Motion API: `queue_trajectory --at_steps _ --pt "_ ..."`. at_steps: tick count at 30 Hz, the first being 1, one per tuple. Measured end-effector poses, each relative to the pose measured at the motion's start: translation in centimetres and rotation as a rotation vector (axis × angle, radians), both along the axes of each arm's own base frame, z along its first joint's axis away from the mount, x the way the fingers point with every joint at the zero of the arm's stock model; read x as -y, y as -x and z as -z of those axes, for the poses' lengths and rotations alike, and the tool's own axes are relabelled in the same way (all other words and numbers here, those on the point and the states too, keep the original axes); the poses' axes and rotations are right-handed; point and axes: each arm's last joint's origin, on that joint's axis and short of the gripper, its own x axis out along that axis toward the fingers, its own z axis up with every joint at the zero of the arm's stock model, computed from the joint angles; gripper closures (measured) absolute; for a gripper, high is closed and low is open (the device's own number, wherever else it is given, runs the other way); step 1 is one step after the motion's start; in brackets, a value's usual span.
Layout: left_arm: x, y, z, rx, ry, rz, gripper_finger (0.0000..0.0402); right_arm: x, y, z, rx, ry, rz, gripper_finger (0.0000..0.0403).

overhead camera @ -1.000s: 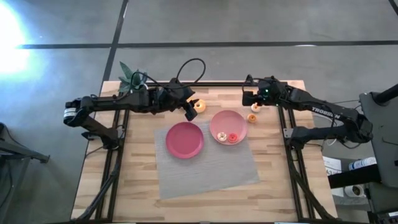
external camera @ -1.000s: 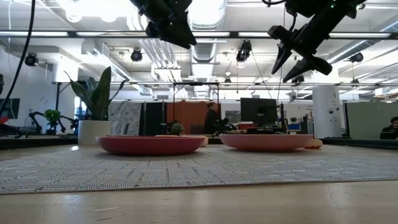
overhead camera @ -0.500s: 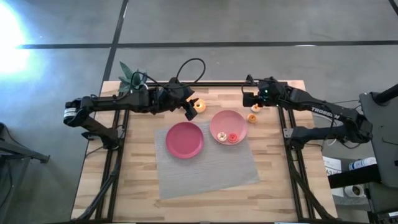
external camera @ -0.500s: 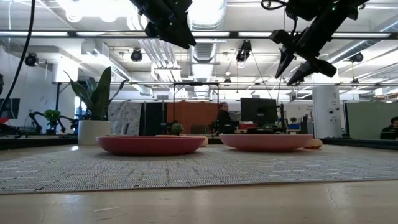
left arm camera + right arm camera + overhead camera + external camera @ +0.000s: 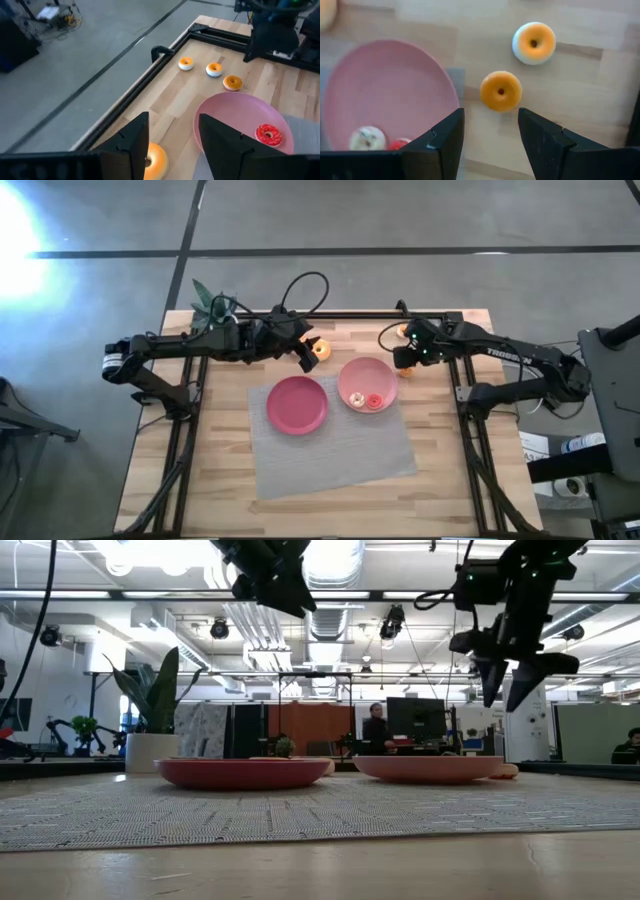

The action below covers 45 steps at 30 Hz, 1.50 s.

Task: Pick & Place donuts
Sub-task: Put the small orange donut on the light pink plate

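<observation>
My left gripper (image 5: 303,353) hangs open and empty high above the table (image 5: 272,585), beside a larger orange donut (image 5: 321,350), which shows between its fingers in the left wrist view (image 5: 155,159). My right gripper (image 5: 405,358) is open, points down (image 5: 511,690), and is empty. It hovers over a tiny orange donut (image 5: 501,90) and a white-iced one (image 5: 534,43) that lie flat on the wood. A third tiny donut (image 5: 186,63) lies beyond them. The pink plate (image 5: 352,372) holds a red donut (image 5: 374,401) and a whitish one (image 5: 357,397).
A magenta plate (image 5: 297,404) lies on the grey mat (image 5: 330,455) to the left of the pink plate. A potted plant (image 5: 212,302) stands at the far left corner. A black frame rail (image 5: 165,52) runs along the table's far edge. People show in the room behind.
My right gripper has gone toward the table's near edge and down, over the tiny donuts by the pink plate. It has tipped from slanting to pointing straight down, and has stayed open.
</observation>
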Motion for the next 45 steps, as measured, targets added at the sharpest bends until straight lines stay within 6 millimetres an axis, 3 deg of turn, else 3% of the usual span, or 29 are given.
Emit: queue_trajectory --at_steps 9,14,18,26,29,36,45 --pt "-1.0 1.8 -1.2 0.106 0.122 -0.123 0.0255 -0.7 -0.6 1.2 -0.134 0.050 -0.399 0.0233" --pt "-0.7 3.6 -2.0 0.102 0.234 -0.023 0.0255 -1.4 -0.3 2.5 -0.206 0.054 -0.616 0.0249" --pt "-0.1 4.7 -2.6 0.094 0.275 0.079 0.0255 -1.9 0.1 3.7 -0.233 0.026 -0.687 0.0263" --pt "0.5 7.2 -2.9 0.007 0.308 0.079 0.0255 -2.9 -0.5 4.5 -0.221 0.005 -0.764 0.0285" --pt "0.8 8.4 -2.8 -0.045 0.337 0.061 0.0255 -2.9 -1.1 4.6 -0.196 -0.022 -0.676 0.0286" --pt "1.2 10.1 -2.8 -0.025 0.393 0.006 0.0255 -1.1 -1.7 4.4 -0.102 -0.139 -0.204 0.0278" --pt "1.4 11.6 -2.2 -0.003 0.390 -0.040 0.0255 0.7 -0.6 5.2 -0.085 -0.212 0.083 0.0262"
